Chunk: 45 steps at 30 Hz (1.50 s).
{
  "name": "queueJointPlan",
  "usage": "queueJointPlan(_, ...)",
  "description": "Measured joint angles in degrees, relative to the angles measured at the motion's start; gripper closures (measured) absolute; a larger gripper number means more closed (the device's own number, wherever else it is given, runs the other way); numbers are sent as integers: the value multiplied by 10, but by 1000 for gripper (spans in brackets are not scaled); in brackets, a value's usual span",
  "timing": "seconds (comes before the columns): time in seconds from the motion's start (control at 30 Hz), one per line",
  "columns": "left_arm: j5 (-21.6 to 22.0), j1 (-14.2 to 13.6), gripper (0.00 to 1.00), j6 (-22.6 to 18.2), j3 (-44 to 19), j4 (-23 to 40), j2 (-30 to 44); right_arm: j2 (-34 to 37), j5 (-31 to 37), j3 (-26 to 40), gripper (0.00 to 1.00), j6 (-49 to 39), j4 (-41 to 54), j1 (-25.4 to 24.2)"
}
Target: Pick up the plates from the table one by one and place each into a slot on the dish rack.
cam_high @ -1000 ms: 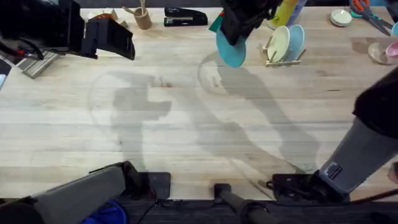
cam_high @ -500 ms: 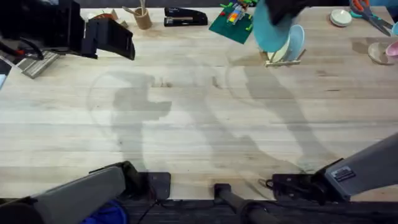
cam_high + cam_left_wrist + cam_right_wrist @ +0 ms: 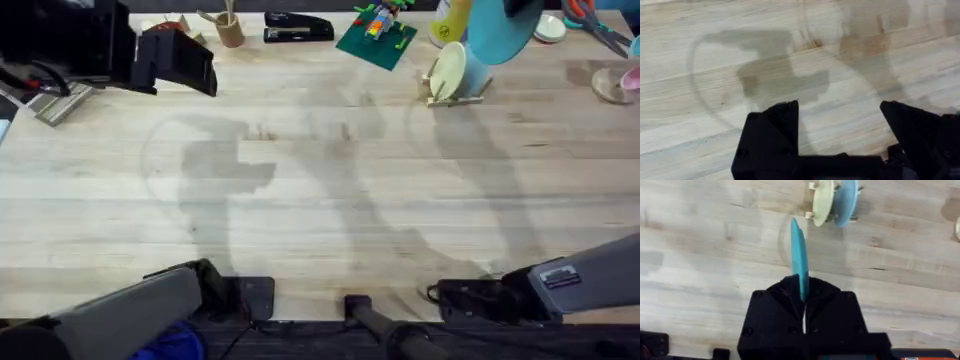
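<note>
Along the bench's (image 3: 300, 200) far edge I see a black stapler (image 3: 298, 27), a cardboard cup of sticks (image 3: 229, 28) toward the far left, and a green baseplate with toy bricks (image 3: 376, 38) beside the stapler. Scissors (image 3: 590, 22), a small white dish (image 3: 548, 28) and a clear-and-pink bowl (image 3: 615, 84) sit at the far right corner.

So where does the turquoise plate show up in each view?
Overhead: turquoise plate at the top edge, right of centre, above the dish rack.
Left wrist: not in it.
Right wrist: edge-on at centre, clamped in the right end effector.
Shared landmark: the dish rack with its pale yellow plate.
</note>
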<state>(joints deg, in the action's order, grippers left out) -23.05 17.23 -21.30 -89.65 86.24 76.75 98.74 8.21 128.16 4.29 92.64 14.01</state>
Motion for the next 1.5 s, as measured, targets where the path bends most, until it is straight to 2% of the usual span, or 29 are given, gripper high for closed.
queueJointPlan(0.97,0,0,5,0,0,1,0,0,0,0,968,-9,0,-93)
queueJointPlan(1.5,0,0,6,0,0,1,0,0,11,0,968,-22,0,-99)
